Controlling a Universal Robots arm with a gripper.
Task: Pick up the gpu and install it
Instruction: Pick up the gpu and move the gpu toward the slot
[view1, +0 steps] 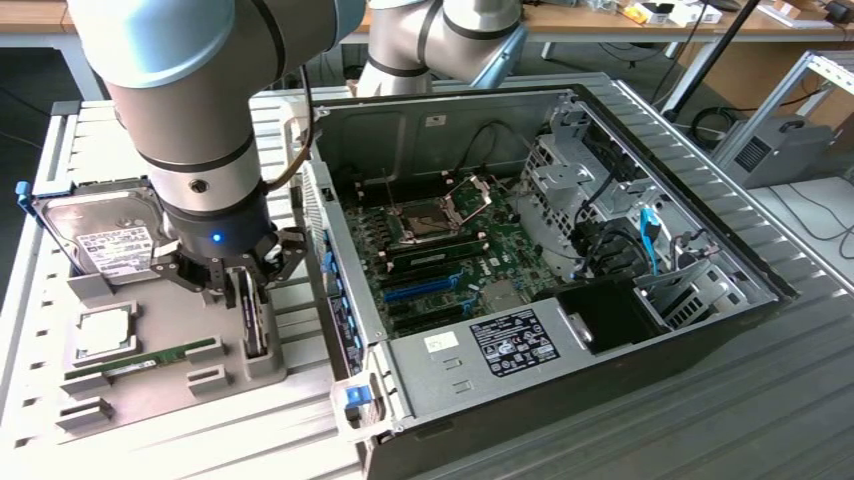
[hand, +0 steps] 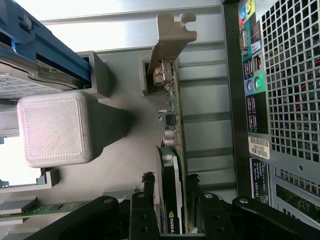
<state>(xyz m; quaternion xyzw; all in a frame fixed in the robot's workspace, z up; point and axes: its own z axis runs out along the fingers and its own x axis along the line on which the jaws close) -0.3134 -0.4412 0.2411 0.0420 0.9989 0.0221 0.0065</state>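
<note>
The gpu (hand: 175, 130) stands on edge in the grey holder (view1: 160, 385) on the bench (view1: 774, 420), not yet lifted. The pincer (hand: 170, 182) straddles it, jaws closed on the card. Beside it, the open computer case (view1: 561, 110) has no card fitted.

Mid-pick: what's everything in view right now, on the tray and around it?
gpu: one, green with black heatsink, on edge in the tray
hard drive: one, silver, white label, tray's far end
memory stick: one, green, lying on the tray
processor chip: one, silver, flat on the tray
tray: one, grey, exterior view's left
computer case: one, grey, open, exterior view's right
motherboard: one, green, inside the case
arm: one, silver-grey, above the tray
hand: one, black, closed on the gpu
</note>
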